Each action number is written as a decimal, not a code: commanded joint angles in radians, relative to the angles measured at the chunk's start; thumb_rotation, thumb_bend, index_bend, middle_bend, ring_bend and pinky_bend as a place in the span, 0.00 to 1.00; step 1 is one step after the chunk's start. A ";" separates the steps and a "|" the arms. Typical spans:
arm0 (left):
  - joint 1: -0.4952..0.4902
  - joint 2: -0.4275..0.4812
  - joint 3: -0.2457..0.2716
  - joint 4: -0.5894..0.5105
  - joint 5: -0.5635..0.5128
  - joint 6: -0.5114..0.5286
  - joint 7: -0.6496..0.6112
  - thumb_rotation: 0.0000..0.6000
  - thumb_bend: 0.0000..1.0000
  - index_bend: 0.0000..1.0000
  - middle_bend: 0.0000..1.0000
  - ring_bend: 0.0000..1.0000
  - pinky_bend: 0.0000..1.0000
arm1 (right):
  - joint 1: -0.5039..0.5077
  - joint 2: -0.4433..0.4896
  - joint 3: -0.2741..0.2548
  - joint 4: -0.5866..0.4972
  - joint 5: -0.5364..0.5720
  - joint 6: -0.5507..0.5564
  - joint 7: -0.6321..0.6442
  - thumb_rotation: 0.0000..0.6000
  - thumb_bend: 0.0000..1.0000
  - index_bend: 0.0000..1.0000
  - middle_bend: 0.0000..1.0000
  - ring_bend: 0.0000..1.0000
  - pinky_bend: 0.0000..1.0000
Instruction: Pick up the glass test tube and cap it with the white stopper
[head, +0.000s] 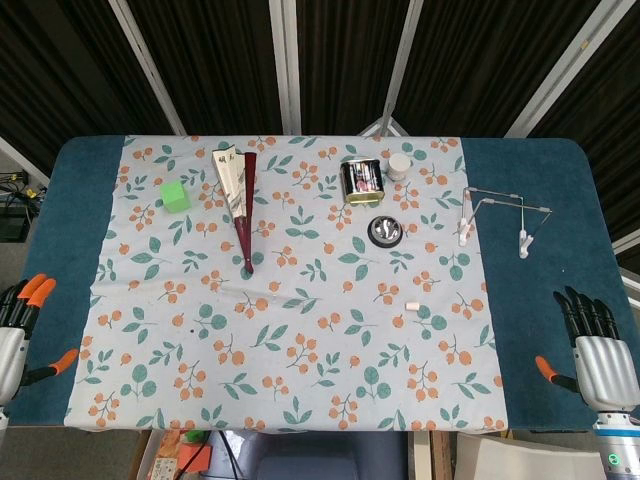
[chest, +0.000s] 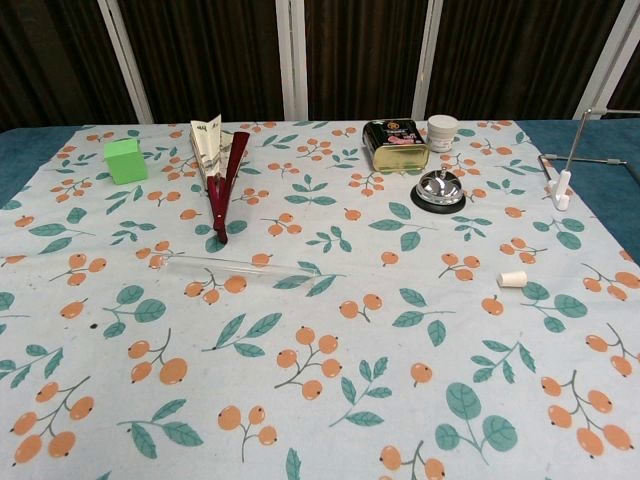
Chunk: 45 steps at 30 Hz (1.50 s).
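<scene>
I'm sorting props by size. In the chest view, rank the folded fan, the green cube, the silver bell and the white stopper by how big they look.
Largest to smallest:
1. folded fan
2. silver bell and green cube, too alike to rank
3. white stopper

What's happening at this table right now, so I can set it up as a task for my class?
Nothing is being handled yet. The glass test tube lies on its side on the floral cloth, and the white stopper lies apart from it, further to the right. The left robot hand and the right robot hand hang open at the near corners, holding nothing. Further back are a folded fan, a green cube, a tin and a bell.
</scene>
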 joint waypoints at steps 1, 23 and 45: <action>-0.003 -0.003 0.000 0.002 0.004 -0.004 0.008 1.00 0.12 0.02 0.00 0.00 0.00 | 0.000 0.001 0.000 -0.001 -0.002 -0.002 0.001 1.00 0.26 0.00 0.00 0.00 0.00; -0.294 -0.107 -0.153 -0.141 -0.275 -0.400 0.367 1.00 0.22 0.28 0.29 0.00 0.00 | 0.004 -0.008 0.016 0.001 0.021 -0.040 0.032 1.00 0.26 0.00 0.00 0.00 0.00; -0.618 -0.477 -0.224 0.104 -0.686 -0.530 0.730 1.00 0.35 0.42 0.41 0.02 0.00 | 0.008 -0.005 0.032 -0.001 0.052 -0.074 0.075 1.00 0.26 0.00 0.00 0.00 0.00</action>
